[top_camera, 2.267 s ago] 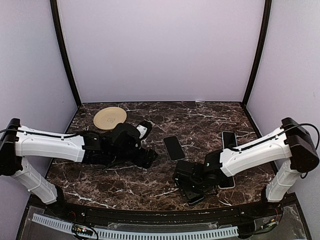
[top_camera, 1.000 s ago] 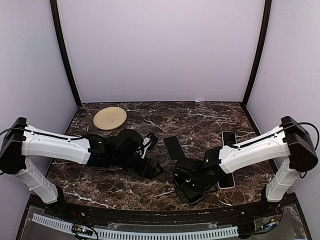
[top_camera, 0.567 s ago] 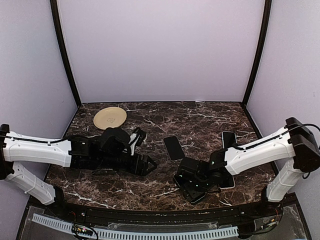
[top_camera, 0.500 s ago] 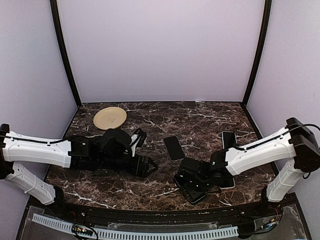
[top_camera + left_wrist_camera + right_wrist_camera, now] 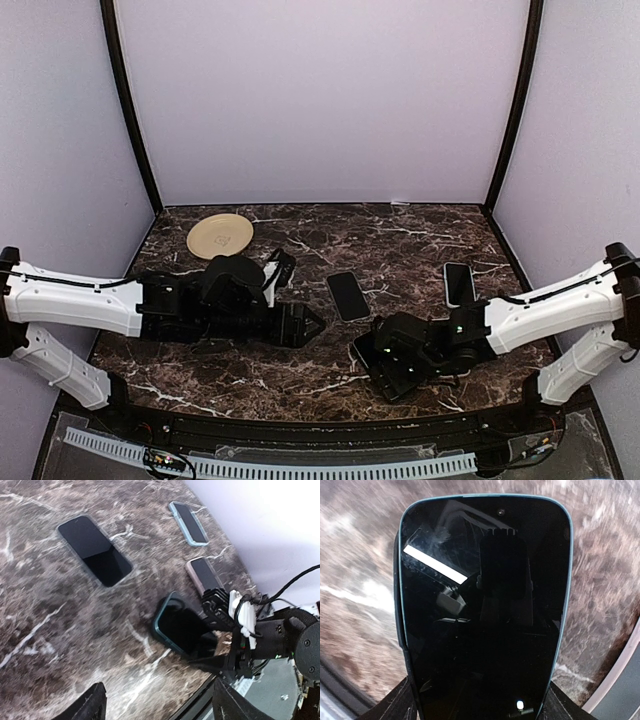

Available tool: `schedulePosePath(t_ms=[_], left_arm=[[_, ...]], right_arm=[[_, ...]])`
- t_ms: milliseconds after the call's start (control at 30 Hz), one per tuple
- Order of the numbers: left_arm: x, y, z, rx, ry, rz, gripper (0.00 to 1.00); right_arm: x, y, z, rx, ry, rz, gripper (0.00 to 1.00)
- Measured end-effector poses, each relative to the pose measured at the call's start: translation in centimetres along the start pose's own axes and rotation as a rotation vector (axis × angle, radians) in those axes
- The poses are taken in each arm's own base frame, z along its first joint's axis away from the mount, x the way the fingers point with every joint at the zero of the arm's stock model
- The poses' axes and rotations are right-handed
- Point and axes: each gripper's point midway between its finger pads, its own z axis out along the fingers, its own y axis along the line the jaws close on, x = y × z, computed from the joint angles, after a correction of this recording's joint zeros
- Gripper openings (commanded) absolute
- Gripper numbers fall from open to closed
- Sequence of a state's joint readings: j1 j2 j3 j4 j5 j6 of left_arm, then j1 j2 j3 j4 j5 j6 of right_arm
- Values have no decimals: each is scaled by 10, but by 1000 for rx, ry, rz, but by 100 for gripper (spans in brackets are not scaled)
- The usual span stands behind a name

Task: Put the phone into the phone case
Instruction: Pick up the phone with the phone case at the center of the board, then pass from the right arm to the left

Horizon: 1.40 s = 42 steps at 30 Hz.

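A black phone (image 5: 485, 605) lies inside a teal phone case (image 5: 566, 580) at the table's near edge. My right gripper (image 5: 480, 707) is shut on the near end of the case, one finger against each long side. The top view shows that gripper (image 5: 392, 362) low over the cased phone (image 5: 383, 372). My left gripper (image 5: 312, 325) hovers just left of it, open and holding nothing. In the left wrist view its jaws (image 5: 162, 710) stand wide apart, with the teal case (image 5: 180, 630) ahead of them.
A bare black phone (image 5: 347, 295) lies mid-table. Another cased phone (image 5: 458, 283) lies at the right, and a pinkish one (image 5: 204, 575) beside the right arm. A tan plate (image 5: 220, 236) sits at the back left. The table's front rim runs close in front of the held case.
My right gripper has closed in on the case and shifted slightly right with it. My left gripper pulled back left, then came right again, its jaws a little narrower.
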<state>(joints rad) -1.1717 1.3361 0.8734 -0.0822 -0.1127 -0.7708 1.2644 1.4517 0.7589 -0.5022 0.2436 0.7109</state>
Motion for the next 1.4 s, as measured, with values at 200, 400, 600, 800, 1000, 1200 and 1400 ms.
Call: schedulePosePath(t_ms=[200, 400, 600, 800, 1000, 1200, 1400], left_arm=[[-14, -31, 15, 134, -93, 10, 84], [-30, -55, 21, 223, -220, 49, 79], [-61, -64, 11, 214, -362, 129, 60], [-80, -77, 0, 218, -439, 244, 39], [-96, -87, -22, 249, -504, 329, 6], [-91, -94, -43, 309, -503, 454, 0], [-79, -106, -67, 405, -494, 562, 0]], right_arm=[[-40, 18, -30, -107, -224, 19, 30], [-84, 42, -75, -200, -466, -8, 29], [-116, 49, -103, -201, -613, -46, 29], [-140, 59, -128, -202, -708, -112, 29], [-157, 74, -150, -234, -781, -191, 34], [-159, 86, -160, -301, -788, -262, 68], [-152, 102, -179, -439, -751, -372, 99]])
